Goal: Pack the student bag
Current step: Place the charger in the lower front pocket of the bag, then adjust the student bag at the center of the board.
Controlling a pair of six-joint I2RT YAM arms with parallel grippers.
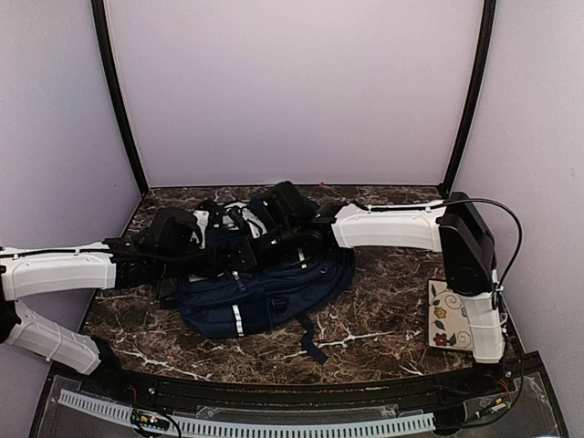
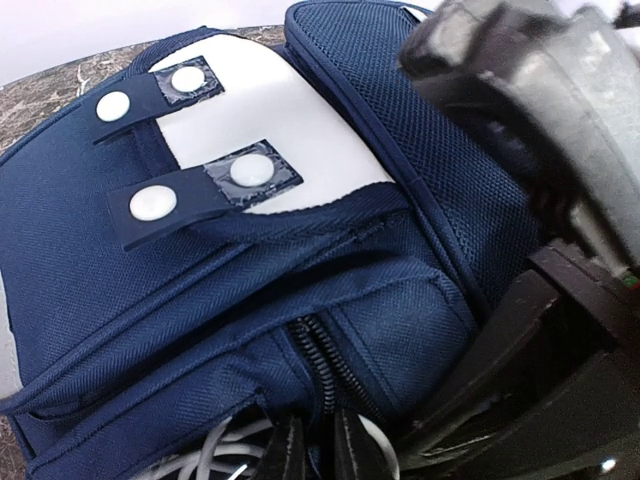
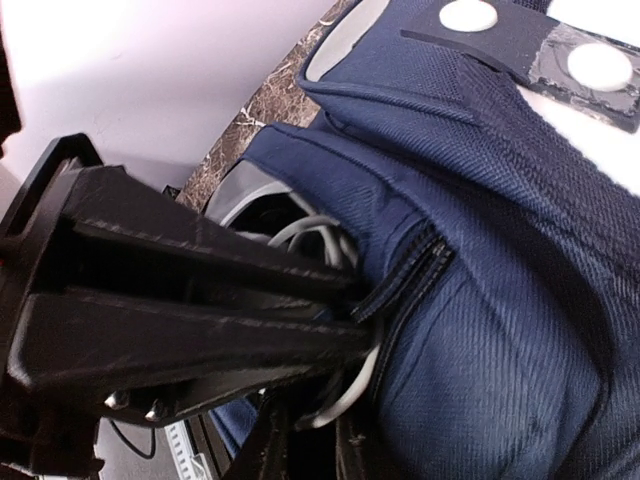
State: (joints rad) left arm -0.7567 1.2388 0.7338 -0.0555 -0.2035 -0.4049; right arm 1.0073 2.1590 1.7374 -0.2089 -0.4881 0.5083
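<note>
One student bag (image 1: 265, 292) lies mid-desk (image 1: 383, 301). At its zip opening sit left fingers (image 2: 285, 448) and right fingers (image 3: 268, 452), both with slim gaps; can't tell if either grips anything. Only the wrist views show white cable (image 2: 215, 445) inside the pocket. In the top view, arms cover the bag's rear, and a floral card (image 1: 445, 315) lies right of the bag.

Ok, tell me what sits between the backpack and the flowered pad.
Only bare marble tabletop separates backpack and flowered pad, shown in the top view.

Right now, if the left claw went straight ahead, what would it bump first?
Probably the zipper of the student bag, just ahead of the left claw; depth is unclear.
</note>
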